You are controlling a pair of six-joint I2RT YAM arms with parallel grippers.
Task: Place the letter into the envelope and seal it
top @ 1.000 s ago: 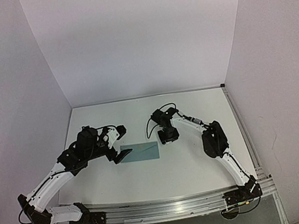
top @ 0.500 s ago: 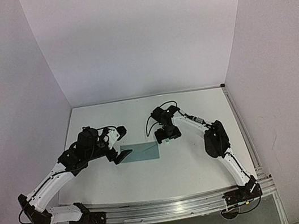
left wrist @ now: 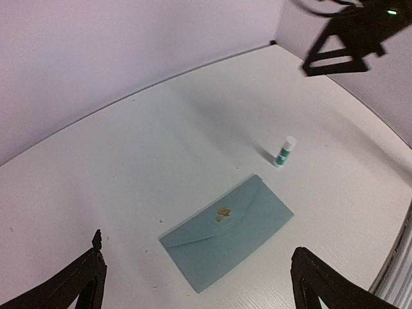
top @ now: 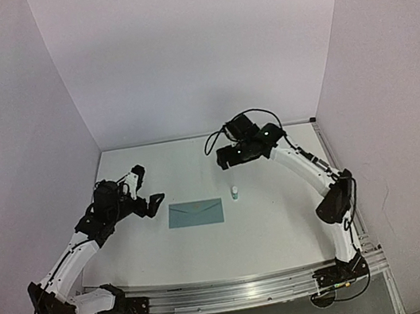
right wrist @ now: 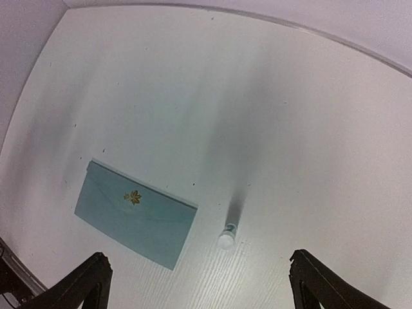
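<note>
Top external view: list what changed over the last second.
The right pincer opened, let go of a small white-and-green tube, and rose away toward the back. The tube now stands upright just right of the envelope. The left pincer drew back leftward from the envelope's left edge and was open throughout. The envelope stayed flat in place, flap shut.

The flat teal paper envelope point(top: 195, 213) bears a small gold leaf mark point(right wrist: 133, 197); the small upright white tube point(top: 234, 192) has a green band.
</note>
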